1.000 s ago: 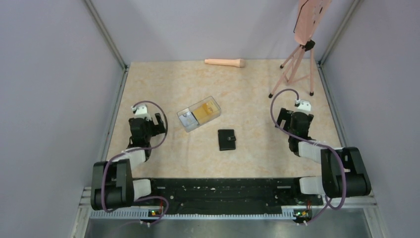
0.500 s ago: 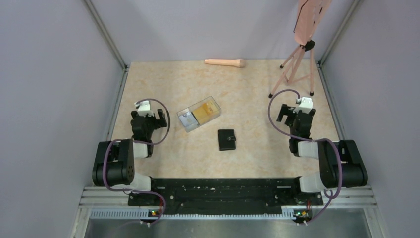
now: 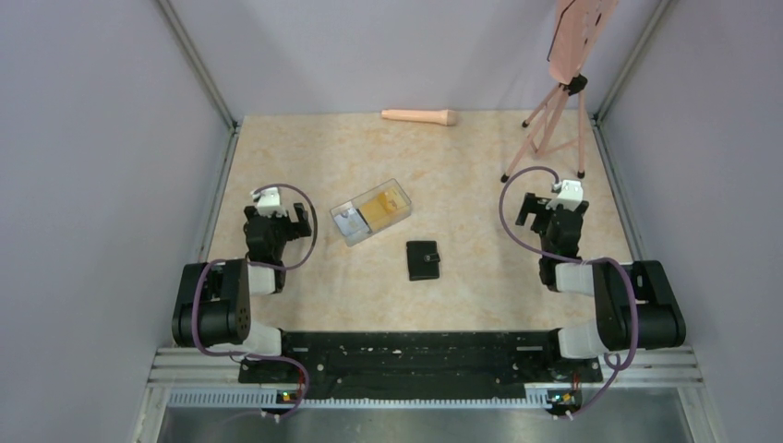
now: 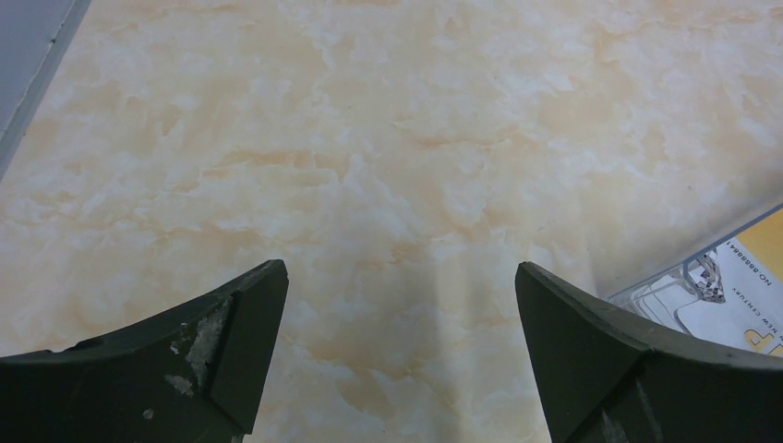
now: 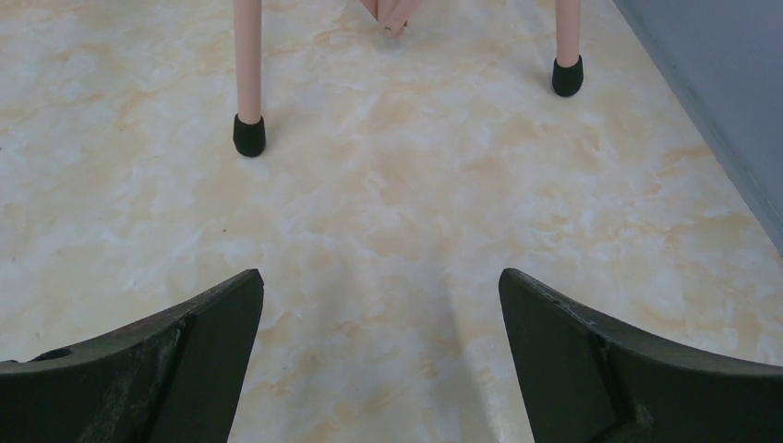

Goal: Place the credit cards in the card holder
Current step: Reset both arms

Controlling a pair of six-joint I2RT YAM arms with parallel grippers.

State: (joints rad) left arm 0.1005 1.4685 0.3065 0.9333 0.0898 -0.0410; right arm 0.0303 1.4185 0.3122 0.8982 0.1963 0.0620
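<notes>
The cards [image 3: 386, 205] lie inside the clear box [image 3: 342, 226] on the table [image 3: 462, 166]: yellow ones at the box's far-right end, grey-white ones at its near-left end. The holder [image 3: 424, 260] lies folded shut near the box, to its near right, not touching it. The left hand [image 3: 274, 218] sits left of the box, released and empty. The right hand [image 3: 552, 212] sits well right of the box, also released and empty. A tripod [image 5: 247, 55] stands far right of the box.

even, soft overhead light, faint shadows, sharp focus throughout, no glare or blur
</notes>
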